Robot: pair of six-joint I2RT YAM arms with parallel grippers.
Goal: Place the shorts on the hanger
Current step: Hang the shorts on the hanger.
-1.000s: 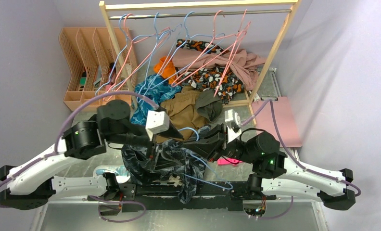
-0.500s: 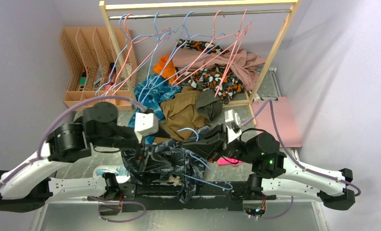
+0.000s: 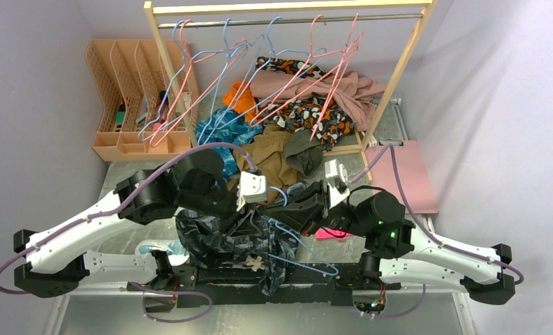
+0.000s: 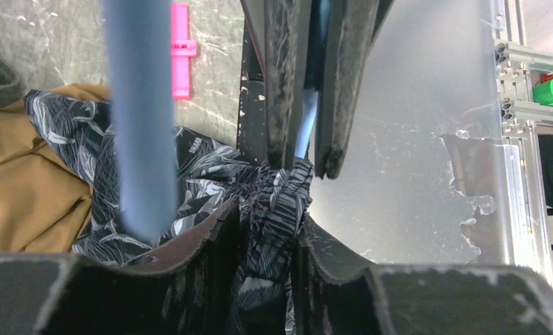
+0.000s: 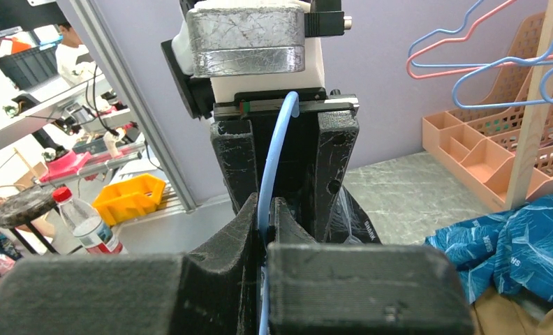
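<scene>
The left fingers (image 4: 204, 244), spread wide a second ago, now pinch a fold of the dark navy leaf-print fabric shorts (image 4: 190, 164). The right fingers (image 5: 240, 227) stay clenched on the thin light-blue wire hanger (image 5: 272, 164). Both items are held, and threading appears already under way.

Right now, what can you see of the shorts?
The shorts are dark, soft cloth with a pale leaf print and a white drawstring. They lie crumpled in a heap, next to a brown garment. The left end effector pinches a bunched fold, and the blue hanger wire lies across them.
</scene>
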